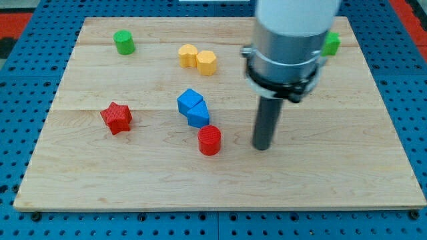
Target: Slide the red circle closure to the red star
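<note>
In the camera view, my tip (pixel 262 147) rests on the wooden desk (pixel 347 180), near the red circle (pixel 209 140) on its right side, not touching it; there is no gripper to spread or pinch. The red star (pixel 117 118) lies well apart toward the view's left. Two blue blocks (pixel 193 108) touch just above the circle. Two yellow blocks (pixel 197 59) and a green cylinder (pixel 124 42) sit near the top, and another green block (pixel 330 44) shows partly behind the arm.

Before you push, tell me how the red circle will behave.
The red circle looks like a short, rigid cylinder, so it probably slides flat rather than tipping. Pushed off-centre by my tip, it may veer towards the touching blue blocks.
</note>
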